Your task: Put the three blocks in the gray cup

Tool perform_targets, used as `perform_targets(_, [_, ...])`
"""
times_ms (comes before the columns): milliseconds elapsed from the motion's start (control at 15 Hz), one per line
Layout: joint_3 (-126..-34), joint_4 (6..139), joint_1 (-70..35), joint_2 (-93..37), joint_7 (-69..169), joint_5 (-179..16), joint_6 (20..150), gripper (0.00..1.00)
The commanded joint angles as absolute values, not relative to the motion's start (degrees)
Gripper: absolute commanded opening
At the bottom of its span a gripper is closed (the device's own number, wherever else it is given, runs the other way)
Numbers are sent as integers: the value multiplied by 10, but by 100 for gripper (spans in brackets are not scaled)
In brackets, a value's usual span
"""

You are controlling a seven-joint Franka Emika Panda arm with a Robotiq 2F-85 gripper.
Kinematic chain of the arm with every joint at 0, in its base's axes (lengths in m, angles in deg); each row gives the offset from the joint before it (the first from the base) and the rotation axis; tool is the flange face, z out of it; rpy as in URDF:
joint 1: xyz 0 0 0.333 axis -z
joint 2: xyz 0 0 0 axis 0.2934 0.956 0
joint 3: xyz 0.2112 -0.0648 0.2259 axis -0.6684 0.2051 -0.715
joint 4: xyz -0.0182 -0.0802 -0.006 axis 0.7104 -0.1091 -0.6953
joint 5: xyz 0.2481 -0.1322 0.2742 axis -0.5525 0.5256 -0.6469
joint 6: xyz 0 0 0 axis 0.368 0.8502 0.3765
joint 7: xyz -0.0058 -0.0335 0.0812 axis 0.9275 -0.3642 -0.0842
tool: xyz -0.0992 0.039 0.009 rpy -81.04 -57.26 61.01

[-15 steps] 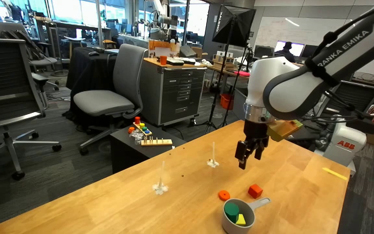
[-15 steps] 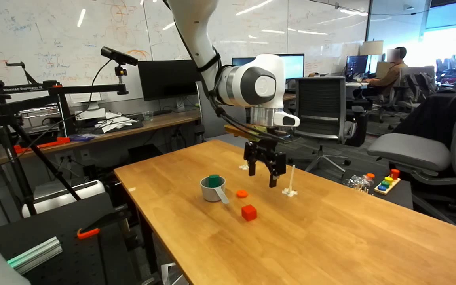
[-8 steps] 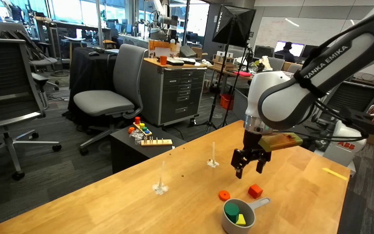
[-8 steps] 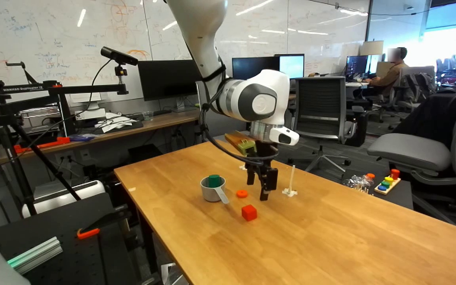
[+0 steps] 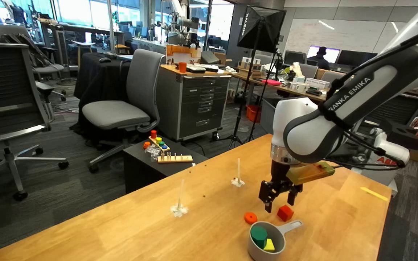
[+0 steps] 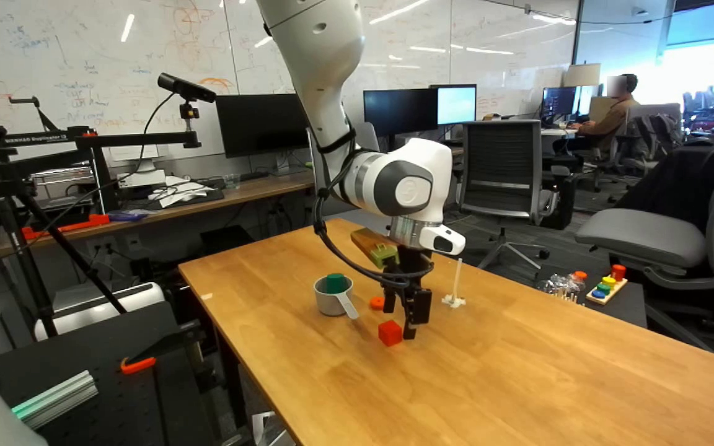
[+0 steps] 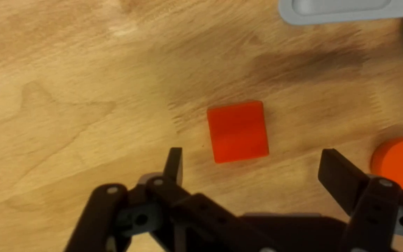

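The gray cup (image 5: 252, 250) stands upright on the table with a green cylinder (image 5: 259, 235) and a yellow block (image 5: 269, 245) inside; in an exterior view the cup (image 6: 331, 305) shows only the green cylinder's top (image 6: 335, 283). A red cube (image 5: 285, 213) lies on the table near the cup's handle; it also shows in an exterior view (image 6: 390, 333) and in the wrist view (image 7: 238, 132). My gripper (image 5: 279, 206) is open and empty, low above the table beside the cube. In the wrist view the cube lies just ahead of the gap between the fingertips (image 7: 252, 164).
An orange disc (image 5: 250, 218) with a hole lies near the cup and close to a finger; it also shows in the wrist view (image 7: 402, 162). Two thin upright pegs (image 5: 238, 172) (image 5: 180, 197) are fixed to the table. The cup's handle (image 7: 341, 10) reaches toward the cube.
My gripper has come down toward the table and closer to the red cube, staying open. The cup, cube and disc have not moved.
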State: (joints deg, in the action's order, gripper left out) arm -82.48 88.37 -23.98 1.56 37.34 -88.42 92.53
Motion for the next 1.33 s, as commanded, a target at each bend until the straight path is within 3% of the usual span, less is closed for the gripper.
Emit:
perform_targets(0, [-814,866,-256,23,365,-871,910,100])
perform_targets(533, [-806,902,-262,5,361,-866,900,100])
perform_targets(600, [-806,905,-261,4,364,-866,904,75])
perform_targets(733, [-806,910,-259,2,366,-864,908,68])
perform_targets(1200, [-804,909,-259,-7,369,-859,913,13])
perform_targets(1267, [-804,909,-260,-10,369,-858,913,12])
